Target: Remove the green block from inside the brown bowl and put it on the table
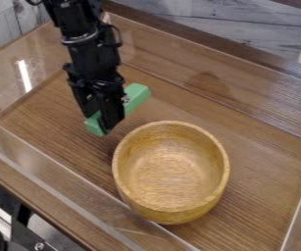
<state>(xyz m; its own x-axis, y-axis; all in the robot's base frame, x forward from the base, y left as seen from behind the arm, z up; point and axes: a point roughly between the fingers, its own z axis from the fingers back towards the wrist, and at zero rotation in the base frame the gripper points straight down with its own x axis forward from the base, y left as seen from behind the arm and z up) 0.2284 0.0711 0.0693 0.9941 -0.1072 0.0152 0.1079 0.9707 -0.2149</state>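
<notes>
the block (120, 106) sits outside the bowl (172, 170), up and to its left, between the jaws of the gripper (103, 110); the bowl rests on the surface (231, 93).

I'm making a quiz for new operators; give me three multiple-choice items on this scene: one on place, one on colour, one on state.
1. Where is the green block?
A. inside the bowl
B. outside the bowl, to its upper left
C. beyond the clear wall

2. What colour is the bowl?
A. light brown
B. white
C. blue

3. What is the tool doing?
A. open above the bowl
B. shut on the block
C. gripping the bowl's rim

Answers:
1 B: the block sits by the tool over the table, and the bowl is empty.
2 A: wood grain shows.
3 B: its fingers clamp the block.
</notes>
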